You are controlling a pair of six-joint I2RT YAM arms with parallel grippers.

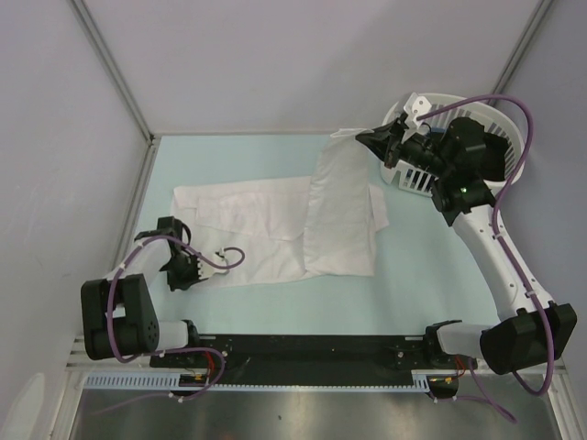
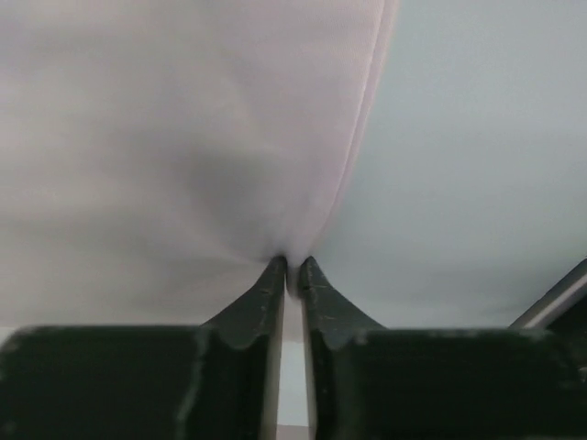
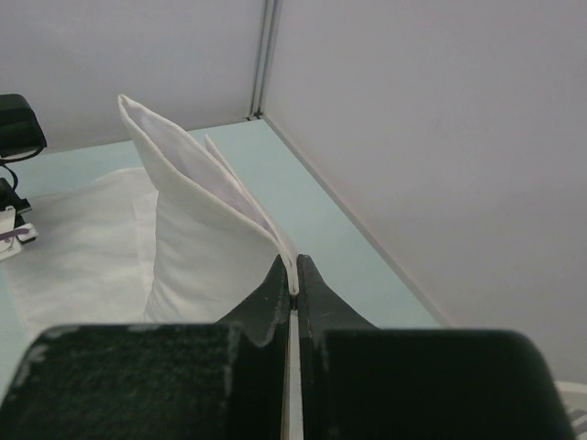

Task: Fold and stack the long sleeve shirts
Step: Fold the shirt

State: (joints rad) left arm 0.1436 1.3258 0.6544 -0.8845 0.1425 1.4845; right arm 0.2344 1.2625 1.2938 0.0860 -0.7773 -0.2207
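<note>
Shirt [image 1: 266, 229] in left fingers [image 2: 261, 302], right fingers [image 3: 266, 298]

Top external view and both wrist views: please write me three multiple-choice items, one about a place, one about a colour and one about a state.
1. Where does the basket stand on the table?
A. near left corner
B. far right corner
C. centre

2. What colour is the shirt?
A. white
B. red
C. black

3. In what state is the right claw?
A. open above the table
B. shut on nothing
C. shut on an edge of the shirt

Key:
1 B, the top view shows it at the far right.
2 A, the cloth is plain white in every view.
3 C, the raised cloth edge runs in between its closed fingers.
</note>
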